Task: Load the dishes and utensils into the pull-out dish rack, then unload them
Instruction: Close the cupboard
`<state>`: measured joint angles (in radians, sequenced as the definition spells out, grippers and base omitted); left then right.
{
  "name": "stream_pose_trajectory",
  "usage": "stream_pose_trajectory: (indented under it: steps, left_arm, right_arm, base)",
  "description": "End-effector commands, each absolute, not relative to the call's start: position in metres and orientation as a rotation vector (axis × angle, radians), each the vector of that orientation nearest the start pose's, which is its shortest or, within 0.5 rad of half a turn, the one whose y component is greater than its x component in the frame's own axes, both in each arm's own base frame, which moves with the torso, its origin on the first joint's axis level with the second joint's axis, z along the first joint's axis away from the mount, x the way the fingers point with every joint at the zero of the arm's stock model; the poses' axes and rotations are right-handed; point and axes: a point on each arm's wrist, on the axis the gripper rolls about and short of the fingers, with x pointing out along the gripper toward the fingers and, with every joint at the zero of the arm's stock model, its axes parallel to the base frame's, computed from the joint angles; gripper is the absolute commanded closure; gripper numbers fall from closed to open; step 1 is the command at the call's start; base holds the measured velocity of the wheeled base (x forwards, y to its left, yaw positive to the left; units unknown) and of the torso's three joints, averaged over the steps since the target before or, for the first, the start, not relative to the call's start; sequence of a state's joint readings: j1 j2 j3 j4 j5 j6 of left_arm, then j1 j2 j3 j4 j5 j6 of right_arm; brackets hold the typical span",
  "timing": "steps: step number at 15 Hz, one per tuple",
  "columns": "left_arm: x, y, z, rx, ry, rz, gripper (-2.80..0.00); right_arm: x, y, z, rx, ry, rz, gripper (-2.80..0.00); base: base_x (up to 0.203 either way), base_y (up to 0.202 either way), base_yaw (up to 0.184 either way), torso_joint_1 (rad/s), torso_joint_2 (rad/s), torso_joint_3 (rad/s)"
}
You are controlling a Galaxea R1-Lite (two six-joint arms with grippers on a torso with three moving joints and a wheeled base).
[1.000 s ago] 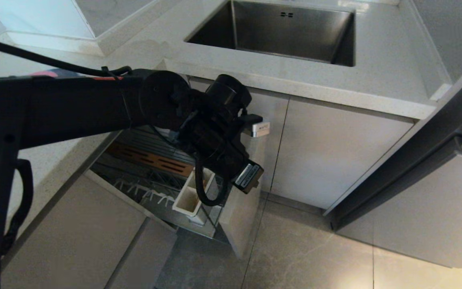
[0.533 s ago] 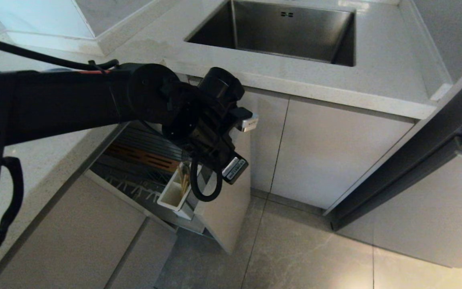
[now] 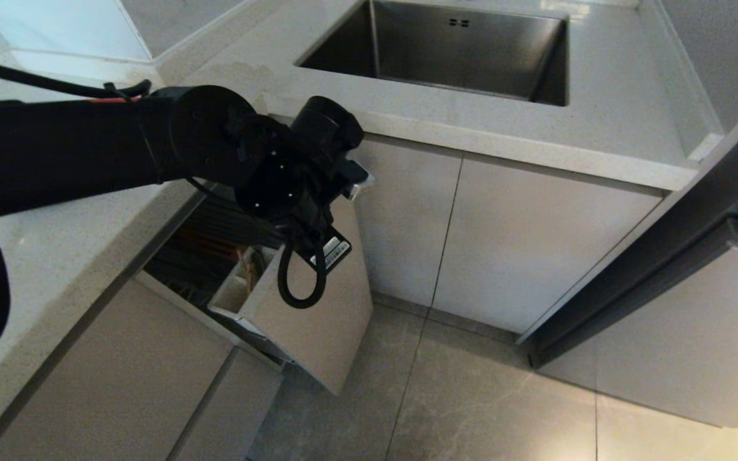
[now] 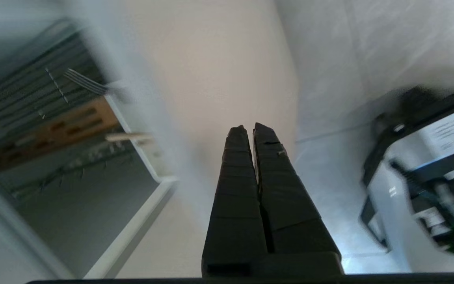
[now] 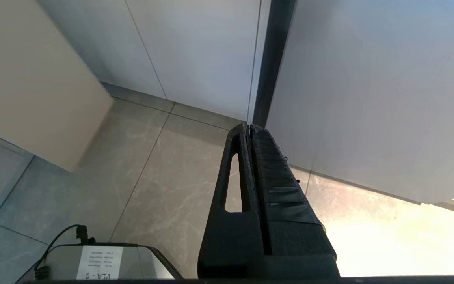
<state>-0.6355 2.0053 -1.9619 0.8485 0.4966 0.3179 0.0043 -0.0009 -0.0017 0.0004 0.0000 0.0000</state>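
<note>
The left pincer [image 4: 253,128] is clenched on nothing, its two fingers pressed flat together, and it sits against the beige panel front [image 3: 318,323] of the pull-out dish rack [image 3: 215,256]. A closed pincer makes a blunt, stiff tip, which suits pushing a flat panel better than spread fingers would; my reading is that the arm is shoving the rack shut into the cabinet under the countertop [image 3: 68,224]. In the head view the rack is only partly out, its panel slanting away from the cabinet line beside the steel sink [image 3: 446,51].

The utensils are in the rack's white utensil box [image 3: 231,296], just behind the panel: the light wooden chopsticks [image 3: 248,267] stand upright in it, and the left wrist view shows the tines of the silver fork [image 4: 85,81] poking above the box rim, with the brown slotted wooden strip [image 4: 53,130] beyond. They stand on end because the box's narrow compartments hold them that way. The bowl, plate and spoon cannot be made out.

The right pincer [image 5: 248,127] is also clenched and empty, parked low and pointing at the floor tiles [image 5: 152,185], out of the way
</note>
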Motion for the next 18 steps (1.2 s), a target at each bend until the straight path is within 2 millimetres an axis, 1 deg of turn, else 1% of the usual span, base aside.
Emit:
stream_pose_trajectory:
  steps: [1, 4, 6, 8, 10, 12, 15, 18]
  left_arm:
    - [0.303, -0.201, 0.262, 0.791, 0.758, -0.215, 0.0]
    - [0.313, -0.184, 0.26, 0.827, 0.784, -0.053, 0.0]
    - [0.32, -0.167, 0.259, 0.842, 0.813, 0.079, 0.0]
    - [0.325, -0.15, 0.259, 0.829, 0.842, 0.161, 0.0]
    - [0.327, -0.142, 0.262, 0.813, 0.838, 0.212, 0.0]
    - [0.326, -0.143, 0.263, 0.81, 0.833, 0.213, 0.0]
    - [0.323, -0.151, 0.261, 0.82, 0.822, 0.215, 0.0]
    - [0.325, -0.151, 0.259, 0.822, 0.829, 0.219, 0.0]
  right_arm:
    - [-0.023, 0.0, 0.076, 0.0, -0.002, 0.005, 0.0]
    - [-0.023, 0.0, 0.076, 0.0, -0.002, 0.005, 0.0]
    - [-0.023, 0.0, 0.076, 0.0, -0.002, 0.005, 0.0]
    - [-0.023, 0.0, 0.076, 0.0, -0.002, 0.005, 0.0]
    - [-0.023, 0.0, 0.076, 0.0, -0.002, 0.005, 0.0]
    - [-0.023, 0.0, 0.076, 0.0, -0.001, 0.005, 0.0]
    - [-0.023, 0.0, 0.076, 0.0, -0.002, 0.005, 0.0]
    - [-0.023, 0.0, 0.076, 0.0, -0.002, 0.005, 0.0]
  base:
    - [0.0, 0.0, 0.0, 0.0, 0.0, 0.0]
    - [0.0, 0.0, 0.0, 0.0, 0.0, 0.0]
    - [0.0, 0.0, 0.0, 0.0, 0.0, 0.0]
    - [0.0, 0.0, 0.0, 0.0, 0.0, 0.0]
    - [0.0, 0.0, 0.0, 0.0, 0.0, 0.0]
    - [0.0, 0.0, 0.0, 0.0, 0.0, 0.0]
    - [0.0, 0.0, 0.0, 0.0, 0.0, 0.0]
    - [0.0, 0.0, 0.0, 0.0, 0.0, 0.0]
